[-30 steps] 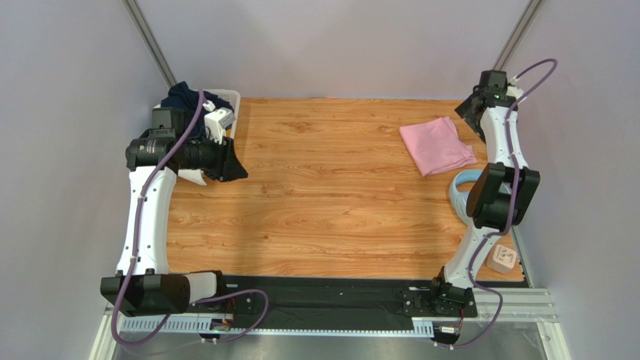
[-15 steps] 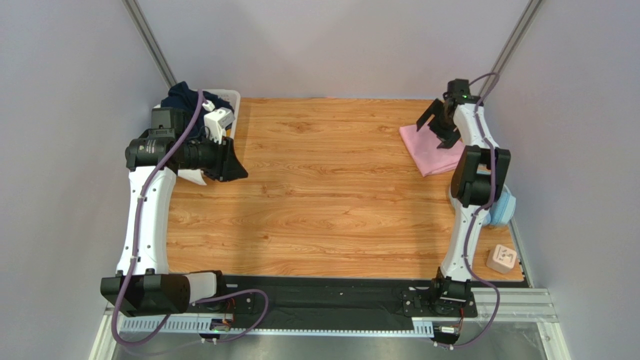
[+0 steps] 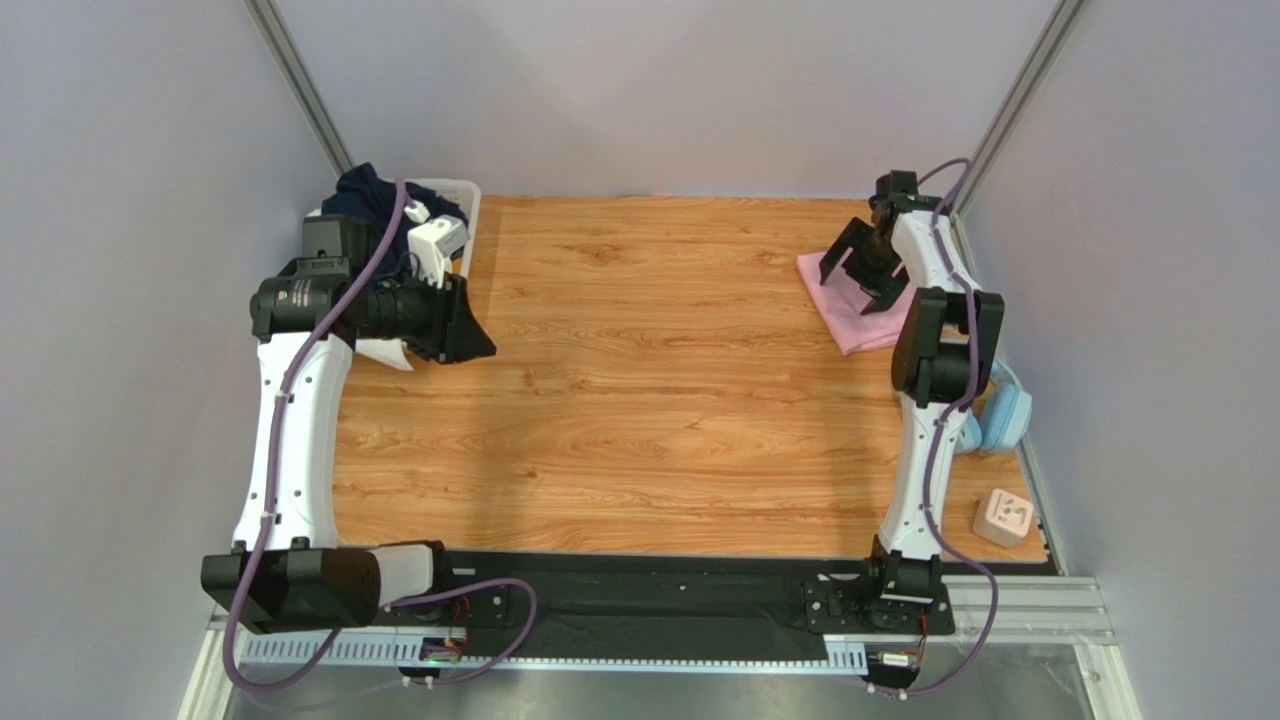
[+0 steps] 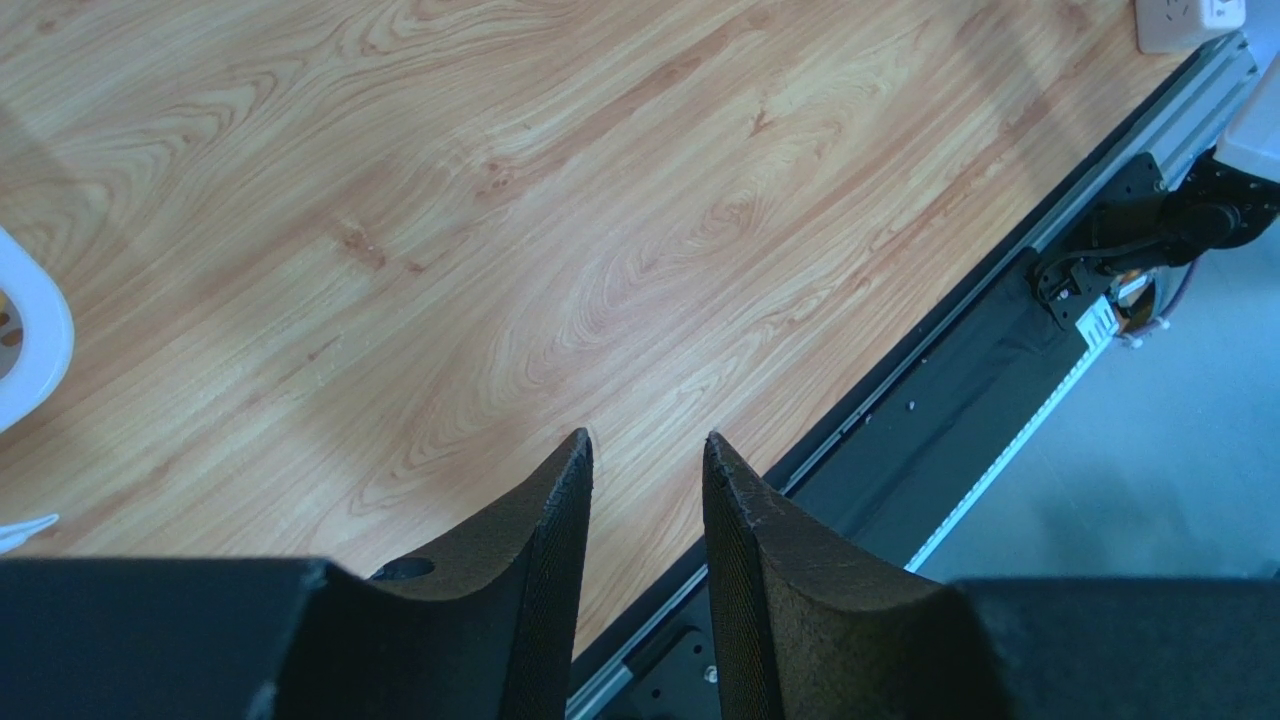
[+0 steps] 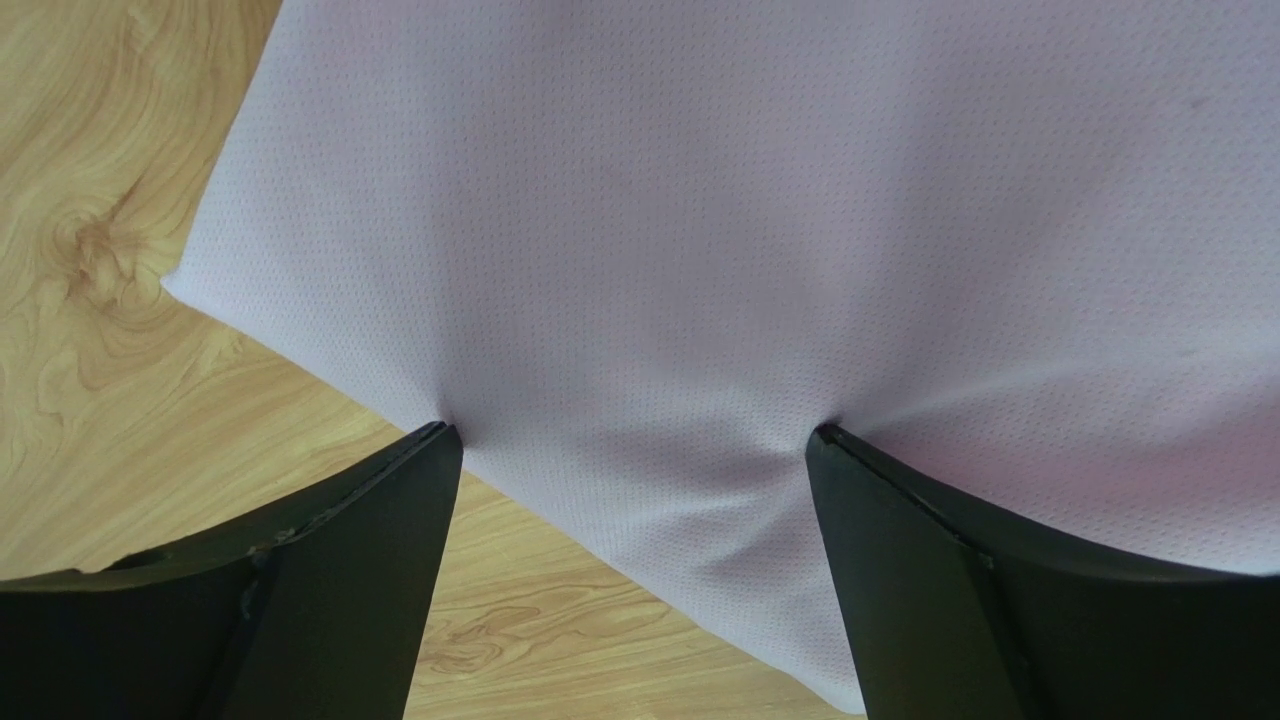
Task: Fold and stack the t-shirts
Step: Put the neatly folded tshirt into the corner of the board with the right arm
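The light pink t-shirt (image 3: 863, 326) lies folded at the far right of the wooden table. My right gripper (image 3: 863, 276) stands on it, open wide. In the right wrist view both fingertips (image 5: 436, 450) press into the pink cloth (image 5: 751, 225) near its edge, and the cloth puckers between them (image 5: 633, 435). The dark navy t-shirt (image 3: 368, 195) is bunched in the white basket (image 3: 469, 192) at the far left. My left gripper (image 3: 478, 333) hovers beside that basket over bare wood, its fingers (image 4: 646, 441) a little apart with nothing between them.
Light blue headphones (image 3: 999, 413) lie at the right edge beside the right arm. A small beige box (image 3: 1004, 516) sits at the near right corner. A black rail (image 3: 646, 585) runs along the near edge. The basket rim (image 4: 38, 338) shows at the left of the left wrist view.
My right arm swung in from the far right corner and came down onto the pink t-shirt, its jaws narrowing slightly. The left arm has not moved.
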